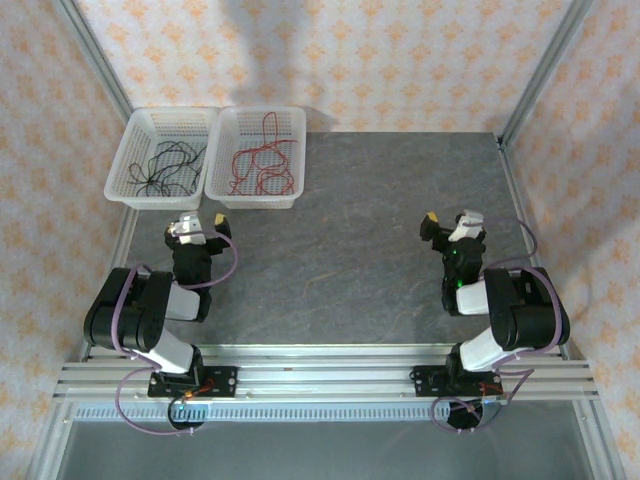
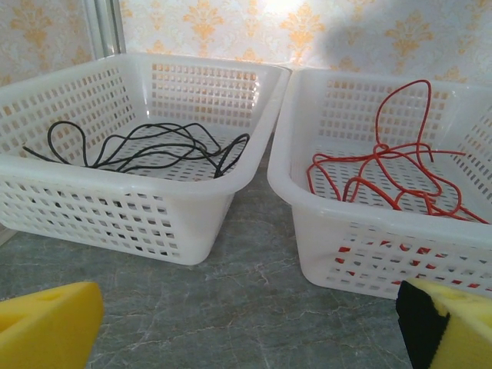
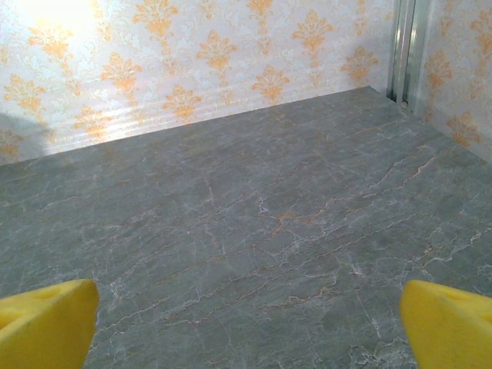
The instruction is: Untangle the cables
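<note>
Ahead of the left jaws, cables (image 2: 382, 150) lie in baskets (image 2: 115, 219), both jaws wide open and empty.

No legible text or labels.

I see the grey marbled tabletop (image 1: 380, 230) carrying a white left basket (image 1: 122, 165) and right basket (image 1: 250, 199), side by side at its far-left corner.
</note>
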